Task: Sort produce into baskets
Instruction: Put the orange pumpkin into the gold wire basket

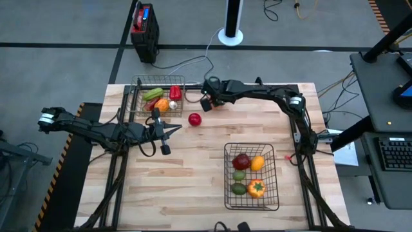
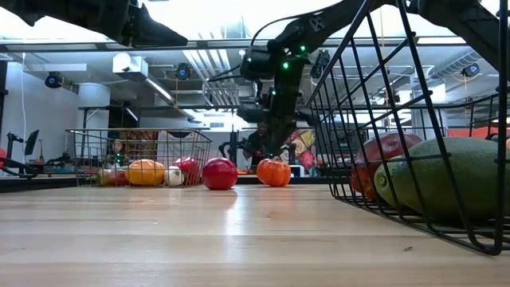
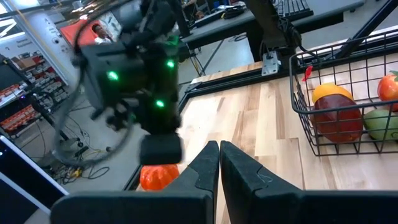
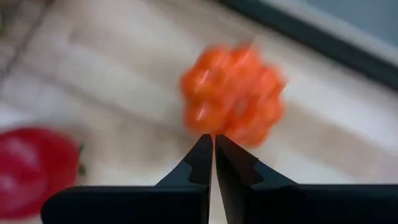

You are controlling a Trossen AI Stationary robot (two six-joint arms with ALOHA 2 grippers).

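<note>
1. Two baskets already hold most of the produce: the larger basket (image 1: 250,175) carries about five pieces, among them a dark red one, an orange one and green ones, while the smaller basket (image 1: 158,96) holds about five more, red, green, orange and a small white one.
2. Two pieces are left loose on the table (image 1: 193,187) as far as I can see, so the sorting looks mostly done.
3. Left gripper (image 1: 172,131) hangs over the table just beside the smaller basket, its fingers (image 3: 205,167) pressed together on nothing.
4. Right gripper (image 1: 207,103) hovers near the far edge of the table, fingers (image 4: 202,158) also pressed together and empty.
5. Red fruit (image 1: 194,119) lies on bare wood between the two grippers, a little way off the left fingertips and off to one side of the right ones.
6. Orange pumpkin-like piece (image 4: 233,96) sits just ahead of the right fingertips, close but not touching; it looks like the next piece to be taken, and those fingers would have to spread first.
</note>
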